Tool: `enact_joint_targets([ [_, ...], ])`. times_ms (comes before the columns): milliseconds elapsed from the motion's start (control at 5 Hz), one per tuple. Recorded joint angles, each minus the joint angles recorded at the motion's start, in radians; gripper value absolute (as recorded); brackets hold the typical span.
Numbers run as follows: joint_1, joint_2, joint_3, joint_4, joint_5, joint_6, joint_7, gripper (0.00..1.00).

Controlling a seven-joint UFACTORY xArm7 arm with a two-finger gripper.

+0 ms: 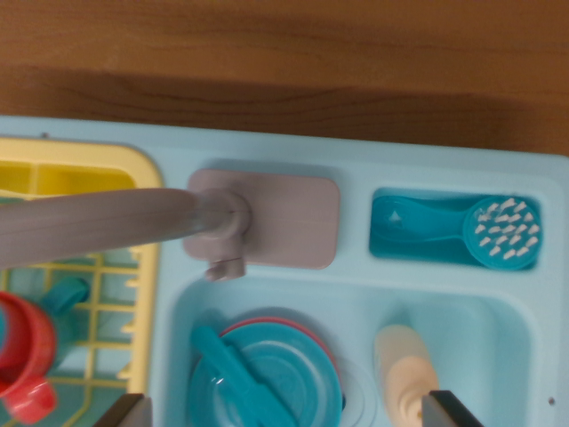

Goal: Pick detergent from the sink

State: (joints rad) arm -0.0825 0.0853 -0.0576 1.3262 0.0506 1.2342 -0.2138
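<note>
A brown wooden tabletop (pixel 284 53) with dark grain fills the top of the wrist view. A light blue plastic toy sink unit (pixel 356 156) sits directly on it, its far edge running across the frame, tilted slightly.

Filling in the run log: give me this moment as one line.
phase: approach | target: detergent bottle in sink basin, ungrasped | gripper: open, fingertips only at frame bottom | nearby: teal plates, brush, faucet
</note>
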Motion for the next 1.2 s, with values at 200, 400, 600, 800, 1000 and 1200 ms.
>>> enact_joint_targets([
  [200, 0.0, 0.0, 0.0, 0.0, 0.0, 0.0, 0.0, 0.0],
  [400, -0.0071, 0.015, -0.007, -0.035, 0.0083, -0.048, -0.022, 0.0],
  [600, -0.0071, 0.015, -0.007, -0.035, 0.0083, -0.048, -0.022, 0.0],
  [800, -0.0141, 0.03, -0.013, -0.07, 0.0165, -0.095, -0.043, 0.0],
  [1000, -0.0141, 0.03, -0.013, -0.07, 0.0165, -0.095, -0.043, 0.0],
  [1200, -0.021, 0.045, -0.02, -0.104, 0.0245, -0.142, -0.064, 0.0],
])
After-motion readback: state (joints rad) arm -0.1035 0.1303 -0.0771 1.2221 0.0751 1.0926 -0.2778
